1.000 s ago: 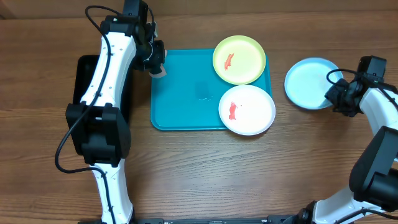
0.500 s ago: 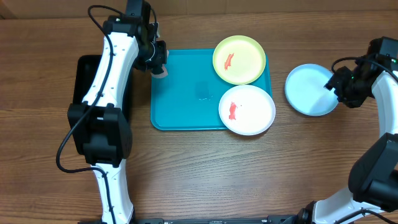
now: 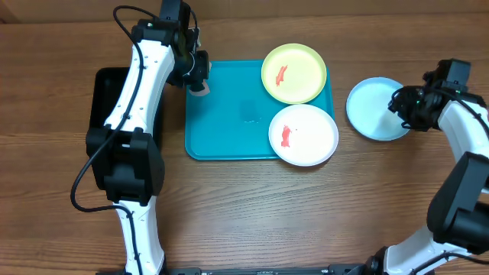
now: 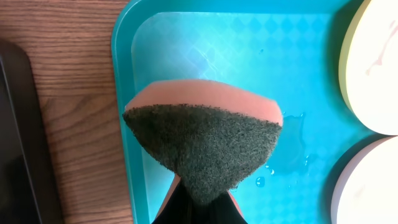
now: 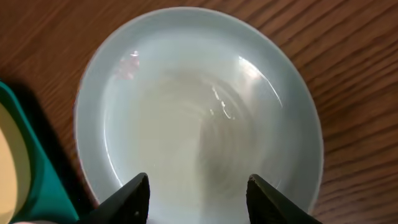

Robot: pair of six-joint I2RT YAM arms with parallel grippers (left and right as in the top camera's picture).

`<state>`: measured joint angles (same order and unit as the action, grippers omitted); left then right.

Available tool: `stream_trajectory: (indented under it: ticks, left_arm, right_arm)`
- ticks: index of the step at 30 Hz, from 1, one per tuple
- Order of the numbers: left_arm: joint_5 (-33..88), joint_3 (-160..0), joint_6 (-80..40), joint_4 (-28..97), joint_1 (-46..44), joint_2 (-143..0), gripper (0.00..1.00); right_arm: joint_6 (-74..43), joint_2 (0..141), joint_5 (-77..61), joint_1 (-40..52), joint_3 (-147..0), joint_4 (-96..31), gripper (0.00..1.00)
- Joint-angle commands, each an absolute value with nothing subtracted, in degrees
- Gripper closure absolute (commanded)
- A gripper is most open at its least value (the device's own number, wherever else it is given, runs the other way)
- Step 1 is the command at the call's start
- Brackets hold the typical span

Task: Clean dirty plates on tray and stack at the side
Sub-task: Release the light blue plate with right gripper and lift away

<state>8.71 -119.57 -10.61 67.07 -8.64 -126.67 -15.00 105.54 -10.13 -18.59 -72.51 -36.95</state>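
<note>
The turquoise tray (image 3: 229,114) holds a yellow-green plate (image 3: 294,72) and a white plate (image 3: 303,134), each with a red-orange smear. A light blue plate (image 3: 373,108) with a faint pink smear lies on the table to the tray's right. My left gripper (image 3: 199,76) hangs over the tray's far left corner, shut on an orange sponge (image 4: 205,143) with a dark scouring face. My right gripper (image 5: 198,180) is open, its jaws spread above the near part of the light blue plate (image 5: 199,106). Water drops sit on the tray floor (image 4: 217,43).
A black tray (image 3: 103,99) lies left of the turquoise one, under my left arm. Bare wooden table surrounds both trays. In the left wrist view the yellow-green plate (image 4: 373,68) and the white plate (image 4: 373,186) show at the right edge.
The light blue plate has shifted a little toward the tray and the table's front. My right gripper has moved slightly toward the tray and the table's back. My left gripper and the sponge have crept slightly further over the tray.
</note>
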Motion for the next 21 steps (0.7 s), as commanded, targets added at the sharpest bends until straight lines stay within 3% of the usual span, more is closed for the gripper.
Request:
stream_trajectory:
  ticks: [1,21]
  left_arm:
    - [8.36,-120.16,-11.40,66.87,-9.04,-126.32,0.96]
    - [8.36,-120.16,-11.40,66.85,-9.04,-126.32,0.96]
  right_arm:
    - [-14.79,108.18,-10.15,-17.96,-71.94,-35.83,0.49]
    - [-14.96,115.85,-10.17,-17.63,-71.94,-35.00,0.53]
